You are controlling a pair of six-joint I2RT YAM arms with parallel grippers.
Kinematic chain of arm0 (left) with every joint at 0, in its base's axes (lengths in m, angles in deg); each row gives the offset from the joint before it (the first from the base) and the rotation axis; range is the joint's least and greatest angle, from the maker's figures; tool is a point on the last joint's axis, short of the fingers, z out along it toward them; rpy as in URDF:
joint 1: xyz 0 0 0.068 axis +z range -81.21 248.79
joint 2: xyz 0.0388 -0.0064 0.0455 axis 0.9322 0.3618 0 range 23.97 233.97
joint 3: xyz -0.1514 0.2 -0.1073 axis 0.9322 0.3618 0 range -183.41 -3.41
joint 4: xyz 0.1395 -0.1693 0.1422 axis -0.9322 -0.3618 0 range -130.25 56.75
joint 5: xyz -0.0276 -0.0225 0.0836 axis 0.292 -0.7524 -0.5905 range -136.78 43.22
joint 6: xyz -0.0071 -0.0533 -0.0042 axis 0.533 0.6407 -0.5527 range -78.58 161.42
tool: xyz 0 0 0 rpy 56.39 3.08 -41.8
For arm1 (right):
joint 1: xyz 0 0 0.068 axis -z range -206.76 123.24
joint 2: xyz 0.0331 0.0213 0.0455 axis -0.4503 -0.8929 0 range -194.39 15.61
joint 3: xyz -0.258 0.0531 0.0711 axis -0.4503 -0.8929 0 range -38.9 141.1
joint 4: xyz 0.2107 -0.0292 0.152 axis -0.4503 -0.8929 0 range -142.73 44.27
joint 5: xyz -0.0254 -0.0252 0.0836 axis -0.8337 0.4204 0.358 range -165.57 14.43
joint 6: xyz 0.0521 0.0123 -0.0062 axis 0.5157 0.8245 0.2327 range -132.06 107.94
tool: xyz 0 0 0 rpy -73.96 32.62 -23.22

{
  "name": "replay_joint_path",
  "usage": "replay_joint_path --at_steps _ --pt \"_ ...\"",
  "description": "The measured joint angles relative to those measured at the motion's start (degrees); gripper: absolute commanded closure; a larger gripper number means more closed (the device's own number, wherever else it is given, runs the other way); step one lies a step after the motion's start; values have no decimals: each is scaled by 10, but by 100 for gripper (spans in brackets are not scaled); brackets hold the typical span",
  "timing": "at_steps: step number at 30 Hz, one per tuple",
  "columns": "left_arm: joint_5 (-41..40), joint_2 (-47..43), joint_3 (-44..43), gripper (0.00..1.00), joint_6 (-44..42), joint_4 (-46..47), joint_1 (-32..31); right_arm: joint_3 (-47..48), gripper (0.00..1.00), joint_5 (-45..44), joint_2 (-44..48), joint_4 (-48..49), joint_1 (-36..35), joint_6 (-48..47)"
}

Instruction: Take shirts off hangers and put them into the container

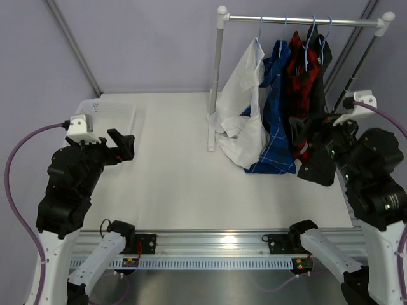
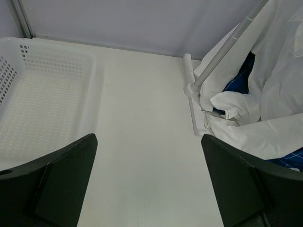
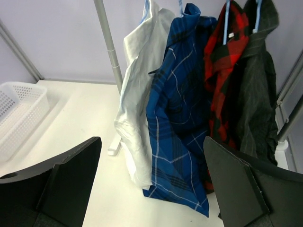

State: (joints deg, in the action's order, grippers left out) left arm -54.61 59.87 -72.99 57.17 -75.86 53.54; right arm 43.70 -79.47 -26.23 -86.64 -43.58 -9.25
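The left arm [image 1: 67, 184] and right arm [image 1: 375, 190] are chunky black shells on white lower links [image 1: 95, 260]. A white camera block [image 1: 81, 125] tops each wrist, trailing a purple cable [image 1: 18, 159]. The left hand [image 2: 149, 138] and right hand [image 3: 152, 139] have broad matte-black fingers [image 2: 61, 179]. Green lights [image 1: 348, 176] dot the right arm.

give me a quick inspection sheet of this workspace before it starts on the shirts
surface: white table, no marks seen
job's things: white shirt, blue plaid shirt, red-and-black plaid shirt and black shirt all hang on light-blue hangers; white container at far left, nothing in it
clutter: nothing seen
grippers: left pincer open beside the container, holding nothing; right pincer open, facing the shirts, holding nothing
cables: purple cables loop outward from both wrists
surroundings: silver rack rail across the far right, plain lilac walls
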Motion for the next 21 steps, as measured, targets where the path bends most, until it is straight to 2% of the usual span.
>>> replay_joint_path --at_steps 7,13,16,21 --pt "17 36 3 1 22 -1 0 157 1 15 -227 7 -6 26" --pt "26 49 11 1 38 -4 0 247 1 -22 -397 3 -49 46" --pt "32 49 12 1 43 -6 0 265 5 -35 -452 4 -59 61" --pt "37 45 16 1 49 -6 0 266 16 -66 -492 8 -61 80"
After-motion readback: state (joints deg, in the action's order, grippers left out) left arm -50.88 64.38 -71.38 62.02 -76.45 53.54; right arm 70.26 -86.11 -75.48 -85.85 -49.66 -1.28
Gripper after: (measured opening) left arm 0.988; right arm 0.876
